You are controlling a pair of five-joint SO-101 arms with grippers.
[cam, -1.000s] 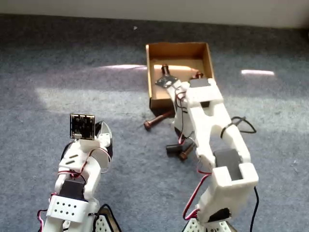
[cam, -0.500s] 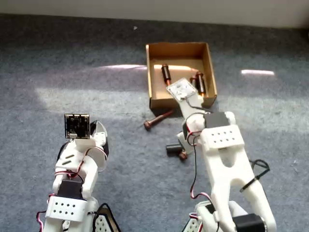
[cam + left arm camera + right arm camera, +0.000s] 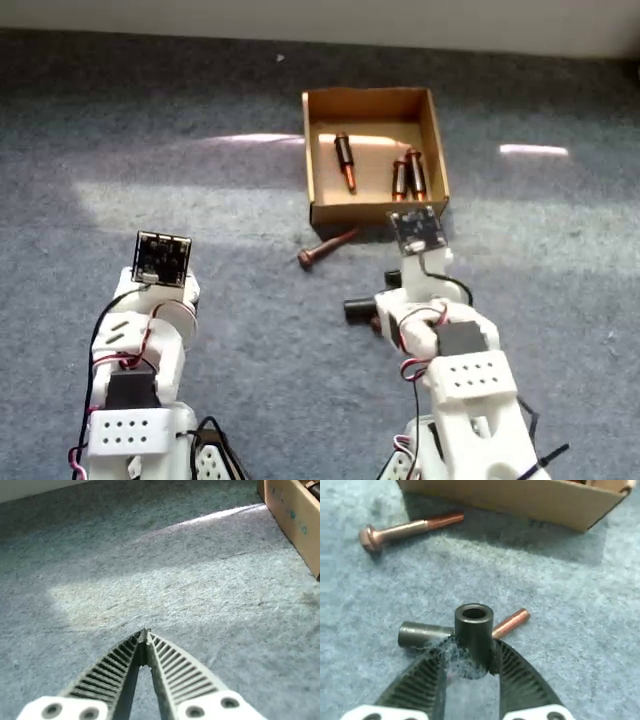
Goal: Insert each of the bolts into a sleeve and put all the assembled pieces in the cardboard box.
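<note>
The right gripper [image 3: 471, 644] is clamped on a black sleeve [image 3: 474, 625], which it holds with its open bore tilted up, just above the grey tabletop [image 3: 200, 150]. Just beyond it a second sleeve [image 3: 422, 634] lies on its side. A bolt's threaded end [image 3: 511, 622] sticks out on the other side; the held sleeve hides whether that bolt enters the second one. Farther off, a loose bolt [image 3: 405, 530] lies near the box [image 3: 520, 500], just outside its near wall. In the box [image 3: 372, 94] lie three assembled pieces: one [image 3: 345, 160] left of centre and two [image 3: 398, 178] [image 3: 415, 172] side by side at the right. The left gripper [image 3: 145, 637] has its fingers together, empty, over bare tabletop well left of the box.
</note>
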